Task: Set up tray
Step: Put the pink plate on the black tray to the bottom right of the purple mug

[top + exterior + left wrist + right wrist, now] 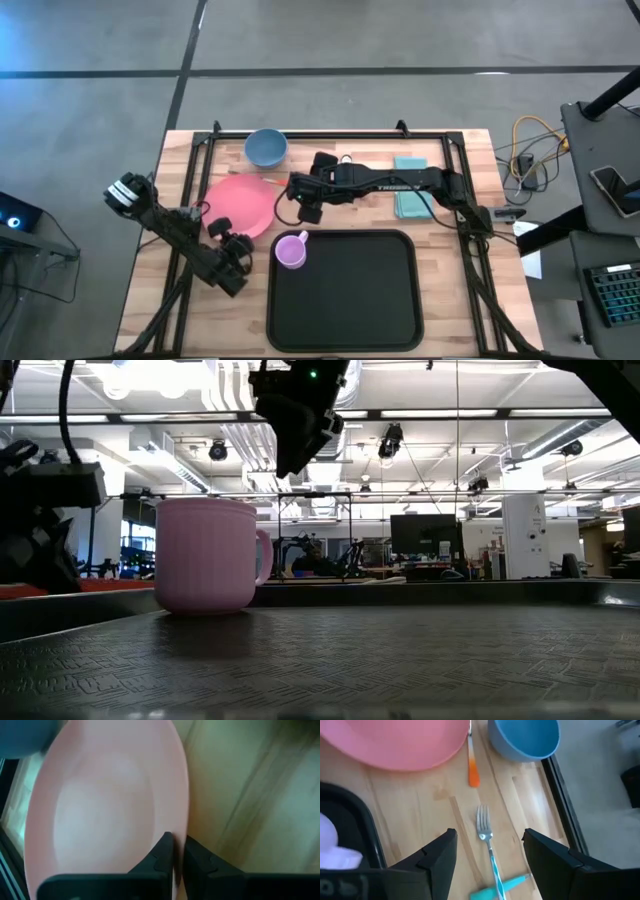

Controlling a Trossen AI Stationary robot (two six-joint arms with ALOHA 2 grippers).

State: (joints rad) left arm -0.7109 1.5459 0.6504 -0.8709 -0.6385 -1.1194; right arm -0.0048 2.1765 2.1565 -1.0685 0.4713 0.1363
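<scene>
The black tray [345,300] lies at the table's near middle, with a pink cup [291,250] standing upright in its far left corner; the cup also shows in the low view [205,555]. A pink plate [240,203] lies left of the tray. My left gripper [228,238] is at the plate's near edge and shut on its rim. My right gripper [490,837] is open, above a fork [486,840] with a teal handle that lies on the wood to the right of the plate and a blue bowl [525,740]. It touches nothing. My left gripper pinches the pink plate's rim [178,847] between its two fingers [162,857], at the plate's near edge. The fingers come slanting from the table's near left side. Whether the plate is lifted off the table, I cannot tell.
An orange-handled utensil [473,770] lies by the fork, its other end at the plate's edge. The blue bowl [265,148] stands at the far edge. A teal cloth [410,188] lies at the far right, partly under the right arm. Most of the tray's floor [380,660] is bare.
</scene>
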